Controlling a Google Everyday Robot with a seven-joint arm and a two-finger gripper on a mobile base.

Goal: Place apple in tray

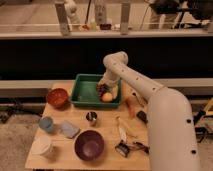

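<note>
The apple (pixel 107 97), small, round and yellow-orange, lies inside the green tray (pixel 84 91) near its right front corner. The tray stands at the back middle of the wooden table. My gripper (pixel 104 88) hangs over the tray's right side, just above and behind the apple, at the end of my white arm (pixel 150 100). A dark red lumpy item (pixel 102 89) sits right at the gripper, partly hidden by it.
An orange-red bowl (pixel 57 97) stands left of the tray. A purple bowl (pixel 89 144) is at the front, a metal cup (pixel 91 118) in the middle. An elongated orange item (pixel 131 106) lies right of the tray. Pale cups and a cloth are at the left.
</note>
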